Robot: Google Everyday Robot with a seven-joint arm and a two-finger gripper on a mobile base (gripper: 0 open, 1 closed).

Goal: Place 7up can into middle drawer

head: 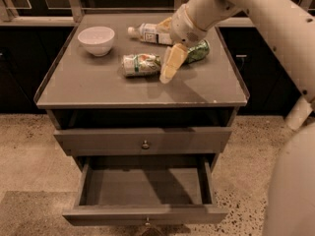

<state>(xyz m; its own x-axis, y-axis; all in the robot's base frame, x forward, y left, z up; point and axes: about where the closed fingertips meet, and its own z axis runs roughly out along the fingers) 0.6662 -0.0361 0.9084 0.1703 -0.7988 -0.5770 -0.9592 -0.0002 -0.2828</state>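
7up can [140,64] on cabinet top [93,85], bowl [96,39] at its ten o'clock, bottle [147,32] at twelve, green can [198,51] at two, gripper [168,74] close at three, middle drawer [147,187] below.

We note: 7up can [141,64] pale green, orange-red patches; cream gripper [168,70] just right of it; green can [198,51] dark; bowl [96,39] white; drawer [145,214] grey.

The arm [275,18] is smooth, off-white and tubular. Its thick rounded segments are dotted with small dark spots along the side, and thin seams ring the cylindrical wrist [194,18]. The gripper [166,75] is a cream-yellow tapering wedge over the middle of the cabinet top [88,87], slightly nearer its right edge. A broad, rounded off-white shell [295,191] belongs to the arm.
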